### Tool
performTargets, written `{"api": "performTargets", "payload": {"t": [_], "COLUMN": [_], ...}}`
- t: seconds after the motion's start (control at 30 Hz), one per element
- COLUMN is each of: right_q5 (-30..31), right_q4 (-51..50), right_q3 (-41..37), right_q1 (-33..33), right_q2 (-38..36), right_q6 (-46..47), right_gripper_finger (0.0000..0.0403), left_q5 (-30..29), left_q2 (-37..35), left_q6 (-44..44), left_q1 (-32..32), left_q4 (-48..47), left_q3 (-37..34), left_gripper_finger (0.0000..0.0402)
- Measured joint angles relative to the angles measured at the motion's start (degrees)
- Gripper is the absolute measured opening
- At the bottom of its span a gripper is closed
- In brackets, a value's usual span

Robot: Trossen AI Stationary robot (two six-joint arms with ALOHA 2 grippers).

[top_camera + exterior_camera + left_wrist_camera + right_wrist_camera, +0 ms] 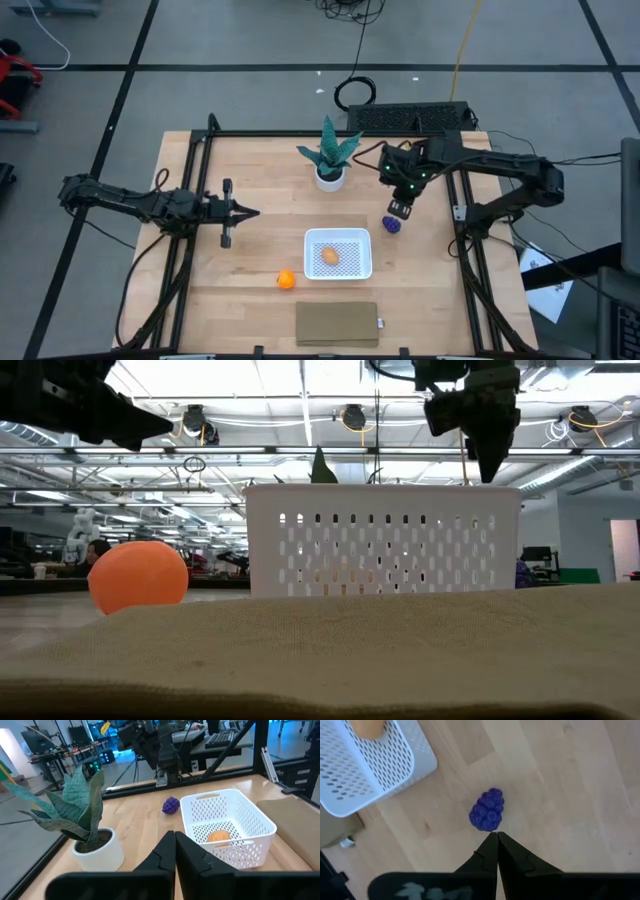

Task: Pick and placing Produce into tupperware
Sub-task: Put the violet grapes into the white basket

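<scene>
The white perforated tupperware point(338, 253) sits at mid-table with the tan-yellow oval point(331, 256) lying on its base. The orange ball point(286, 280) rests on the table left of it. The dark purple lump point(393, 224) lies on the wood to its right. My right gripper point(402, 209) hangs shut above the purple lump point(487, 810), not touching it. My left gripper point(252, 212) is shut and waits over the left half of the table, pointing right.
A green potted plant point(330, 157) stands behind the tupperware. A flat tan-brown pad point(337, 324) lies at the near edge. Black frame rails point(190, 240) run along both table sides. Bare wood lies between the plant and the purple lump.
</scene>
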Motion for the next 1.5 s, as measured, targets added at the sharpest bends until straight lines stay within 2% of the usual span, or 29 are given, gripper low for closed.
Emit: {"api": "performTargets", "payload": {"t": [0.37,0.6,0.73,1.17,1.5], "right_q5": [-0.01,0.06,0.96,1.27,0.0], "right_q4": [0.37,0.45,1.26,0.83,1.68], "right_q3": [0.01,0.02,0.02,0.02,-1.02], "right_q1": [-0.12,-0.11,-0.08,-0.09,-0.07], "right_q2": [0.37,0.37,0.37,0.37,0.33], "right_q6": [0.31,0.25,0.2,0.44,0.44], "right_gripper_finger": [0.0,0.0008,0.0036,0.0171,0.0223], "left_q5": [-0.02,-0.02,-0.02,-0.02,-0.01], "left_q2": [0.0,-0.01,-0.02,-0.01,0.0], "left_q6": [0.7,0.72,0.68,0.61,0.55], "left_q1": [0.0,0.0,0.0,0.0,0.0], "left_q4": [-0.38,-0.33,-0.33,-0.33,-0.33], "left_q3": [0.0,0.0,0.0,0.0,0.0], "left_gripper_finger": [0.0029,0.0031,0.0033,0.0033,0.0033]}}
